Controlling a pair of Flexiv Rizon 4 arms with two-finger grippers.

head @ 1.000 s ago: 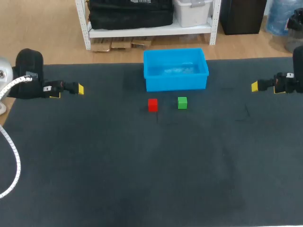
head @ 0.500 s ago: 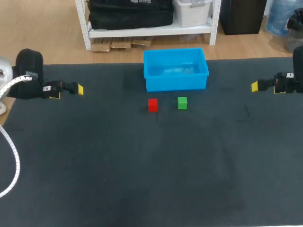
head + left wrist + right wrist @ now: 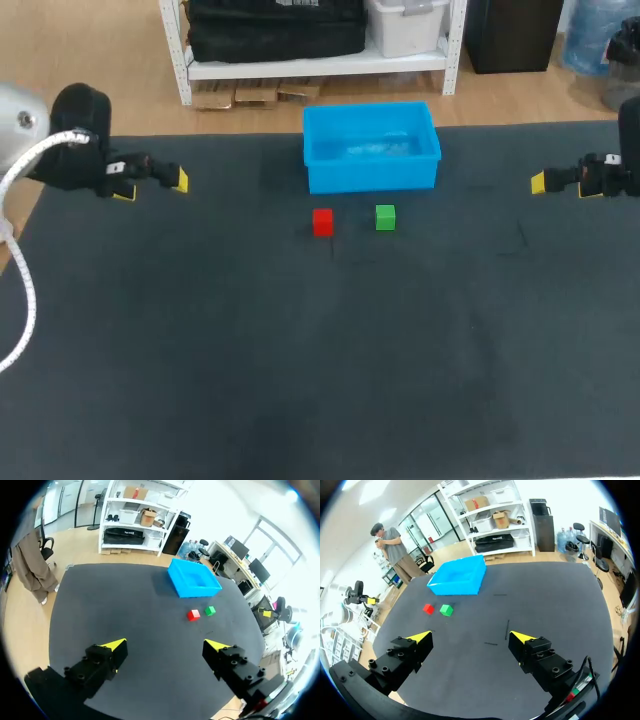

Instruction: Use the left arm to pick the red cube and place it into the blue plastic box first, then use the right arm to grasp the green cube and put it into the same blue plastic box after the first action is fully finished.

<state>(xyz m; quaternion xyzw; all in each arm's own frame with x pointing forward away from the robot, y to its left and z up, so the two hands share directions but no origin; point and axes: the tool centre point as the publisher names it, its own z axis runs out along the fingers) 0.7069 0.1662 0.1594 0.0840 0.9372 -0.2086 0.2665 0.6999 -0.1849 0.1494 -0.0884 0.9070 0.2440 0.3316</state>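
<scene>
The red cube (image 3: 322, 222) sits on the dark table just in front of the blue plastic box (image 3: 371, 146), with the green cube (image 3: 385, 217) close to its right. My left gripper (image 3: 150, 181) hangs open at the table's far left, well away from the cubes. From the left wrist its open fingers (image 3: 166, 646) frame the table, with the red cube (image 3: 193, 614), green cube (image 3: 210, 610) and blue box (image 3: 194, 578) far ahead. My right gripper (image 3: 557, 182) stands open at the far right. Ahead of the right gripper (image 3: 468, 638) lie the green cube (image 3: 446, 610), red cube (image 3: 428, 609) and box (image 3: 458, 575).
A white cable (image 3: 20, 260) loops from my left arm over the table's left edge. The dark mat (image 3: 320, 360) stretches wide in front of the cubes.
My left arm has moved up and slightly right, towards the back of the table. The right arm and both cubes have not moved.
</scene>
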